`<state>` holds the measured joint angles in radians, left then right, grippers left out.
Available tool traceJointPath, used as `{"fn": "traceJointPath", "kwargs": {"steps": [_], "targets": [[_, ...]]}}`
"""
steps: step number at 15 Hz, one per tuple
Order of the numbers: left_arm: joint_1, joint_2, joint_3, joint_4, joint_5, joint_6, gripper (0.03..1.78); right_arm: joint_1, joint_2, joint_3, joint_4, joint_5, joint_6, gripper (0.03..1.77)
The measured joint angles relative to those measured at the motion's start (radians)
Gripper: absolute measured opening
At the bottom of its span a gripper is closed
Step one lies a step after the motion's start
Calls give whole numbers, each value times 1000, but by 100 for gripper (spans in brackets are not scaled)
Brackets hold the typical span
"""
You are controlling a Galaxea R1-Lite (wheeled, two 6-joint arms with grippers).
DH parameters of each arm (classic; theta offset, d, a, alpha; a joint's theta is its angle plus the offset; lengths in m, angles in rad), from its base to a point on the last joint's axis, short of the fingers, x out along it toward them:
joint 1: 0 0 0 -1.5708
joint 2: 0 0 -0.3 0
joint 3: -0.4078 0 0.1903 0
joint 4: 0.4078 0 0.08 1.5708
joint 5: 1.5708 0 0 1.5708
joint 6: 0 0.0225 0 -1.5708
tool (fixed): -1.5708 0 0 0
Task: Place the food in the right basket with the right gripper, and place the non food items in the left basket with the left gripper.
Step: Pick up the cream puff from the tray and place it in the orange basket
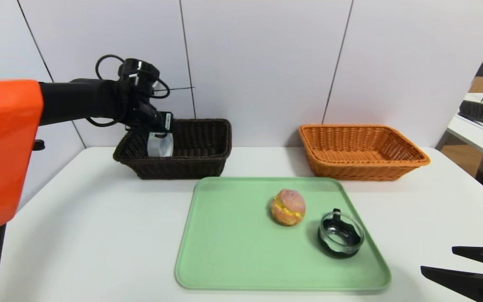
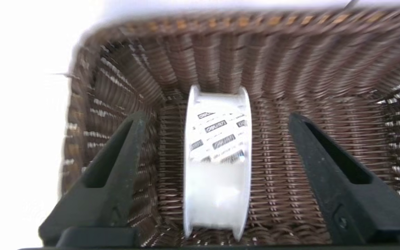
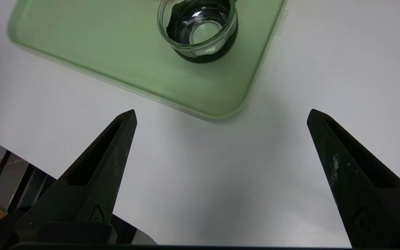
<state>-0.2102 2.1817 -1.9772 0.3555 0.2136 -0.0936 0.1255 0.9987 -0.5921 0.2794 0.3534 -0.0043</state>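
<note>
The white plastic roll (image 1: 160, 145) (image 2: 217, 163) stands on edge inside the dark brown left basket (image 1: 201, 161) (image 2: 290, 194). My left gripper (image 1: 151, 123) (image 2: 217, 119) hangs over that basket, open, with both fingers clear of the roll's sides. The pinkish bun (image 1: 288, 206) with yellow filling lies on the green tray (image 1: 224, 251), and the black-rimmed glass dish (image 1: 341, 238) (image 3: 197, 29) sits to its right. The orange right basket (image 1: 363, 152) holds nothing I can see. Open and empty, my right gripper (image 1: 438, 261) (image 3: 222, 116) hovers near the table's front right.
The green tray (image 3: 116, 66) fills the table's middle. A side table with a brush and other items (image 1: 482, 113) stands at far right. The white wall runs right behind both baskets.
</note>
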Motion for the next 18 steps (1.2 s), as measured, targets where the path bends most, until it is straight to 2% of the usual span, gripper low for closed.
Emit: {"fn": "traceJointPath", "kwargs": {"steps": [5, 9, 14, 18], "targets": [[-3, -82, 1, 14, 1, 33, 159, 0, 0, 0, -1, 1, 0, 170], [-52, -178, 6, 134, -1, 7, 164, 0, -1, 0, -1, 1, 0, 170], [-199, -310, 65, 384, -4, -110, 167, 1, -10, -1, -2, 1, 1, 170], [-319, -402, 232, 435, -3, -154, 168, 1, -11, -7, -18, 0, 1, 170]]}}
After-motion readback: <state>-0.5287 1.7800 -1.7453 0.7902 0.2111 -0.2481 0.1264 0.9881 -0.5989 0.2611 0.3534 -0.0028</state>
